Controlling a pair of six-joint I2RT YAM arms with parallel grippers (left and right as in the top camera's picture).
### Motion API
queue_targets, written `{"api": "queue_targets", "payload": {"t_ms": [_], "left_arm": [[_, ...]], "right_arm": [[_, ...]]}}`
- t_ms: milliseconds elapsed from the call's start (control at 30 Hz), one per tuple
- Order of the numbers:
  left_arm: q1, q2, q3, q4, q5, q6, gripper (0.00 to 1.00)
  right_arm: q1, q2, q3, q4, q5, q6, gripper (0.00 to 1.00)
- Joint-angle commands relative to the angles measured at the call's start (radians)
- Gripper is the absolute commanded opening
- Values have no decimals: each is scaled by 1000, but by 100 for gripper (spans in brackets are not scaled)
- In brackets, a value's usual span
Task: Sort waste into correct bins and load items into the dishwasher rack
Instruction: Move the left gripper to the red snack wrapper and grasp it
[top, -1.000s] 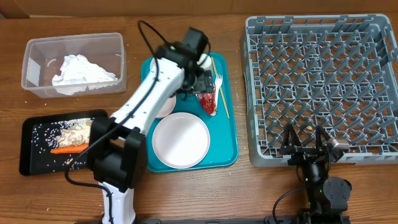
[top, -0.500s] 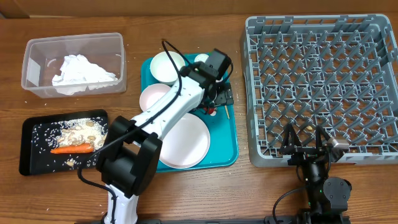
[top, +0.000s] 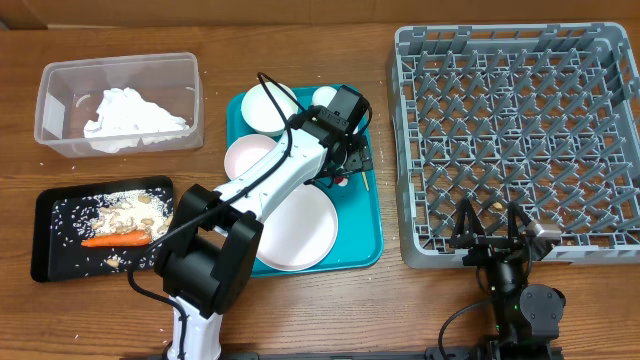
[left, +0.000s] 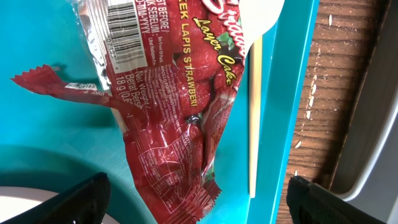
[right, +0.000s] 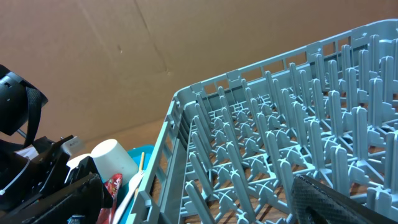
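Note:
A red shiny wrapper (left: 168, 106) lies on the teal tray (left: 56, 143); in the overhead view only a sliver (top: 340, 179) shows under the arm. My left gripper (top: 347, 160) is open just above it, and its jaws (left: 199, 205) straddle the wrapper's end. A white fork (left: 258, 18) and a wooden chopstick (left: 254, 118) lie beside the wrapper. The plate (top: 290, 226), two bowls (top: 268, 108) (top: 246, 158) and the cup (top: 323, 97) sit on the tray. My right gripper (top: 497, 235) is open and empty at the grey rack's (top: 520, 130) front edge.
A clear tub (top: 60, 75) at the back left holds white napkins (top: 135, 118). A black tray (top: 50, 215) at the front left holds a carrot (top: 110, 240) and rice. Rice grains are scattered on the wood (left: 311, 99) between tray and rack.
My left arm shifted slightly over the teal tray and came down over the red wrapper, hiding most of it from above. The right arm has not moved.

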Motion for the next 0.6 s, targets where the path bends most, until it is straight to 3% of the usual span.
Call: {"api": "queue_targets", "payload": {"t_ms": [0, 400, 567], "left_arm": [[4, -8, -10, 2, -14, -13, 92], [6, -7, -40, 37, -75, -21, 85], [4, 22, -40, 37, -29, -21, 84]], "right_arm": [[-3, -9, -10, 6, 13, -6, 100], [-3, -9, -10, 6, 13, -6, 100], [-3, -9, -10, 6, 13, -6, 100]]}}
